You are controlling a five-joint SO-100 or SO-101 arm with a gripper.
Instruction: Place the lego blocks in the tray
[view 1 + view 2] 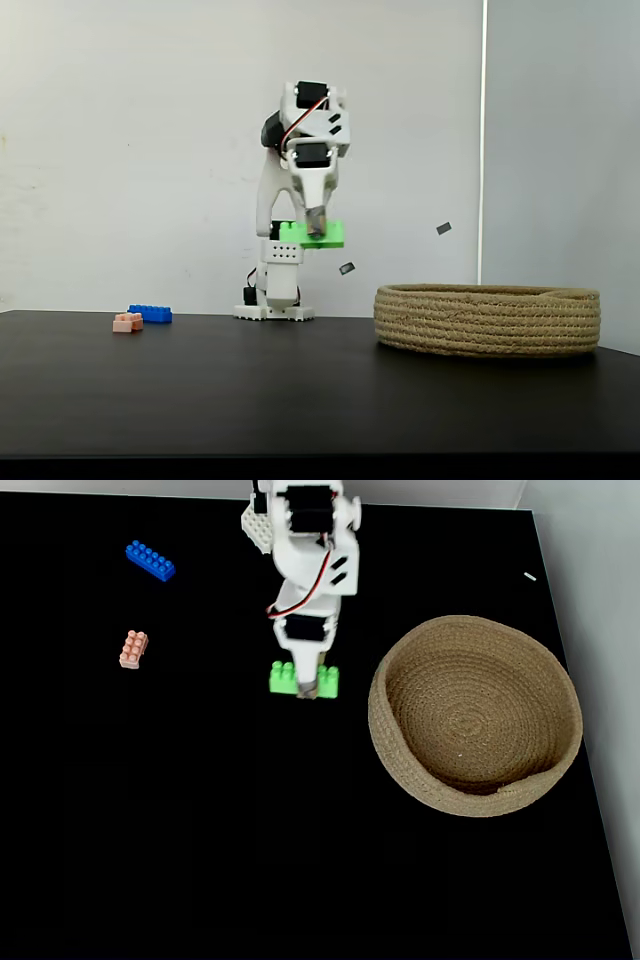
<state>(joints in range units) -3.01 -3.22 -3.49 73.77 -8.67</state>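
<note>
Biggest thing out there is the black tabletop [200,390], with a plain white wall [130,150] behind it. On it, at the right in both fixed views, sits the wide, shallow round basket of coiled tan rope [475,790], and its woven floor is bare. Next in size, the white plastic arm [300,130] stands at the back of the table, bent over with its wrist pointing down. The gripper [315,222] is clamped across the long bright green studded brick [330,236], holding it level and well clear of the table, left of the basket and not over its rim. Over on the left, the shorter blue studded brick [150,561] lies flat on the table. Near it, but apart in the view from above, the tiny pale pink-orange brick [133,648] rests on the table too.
</note>
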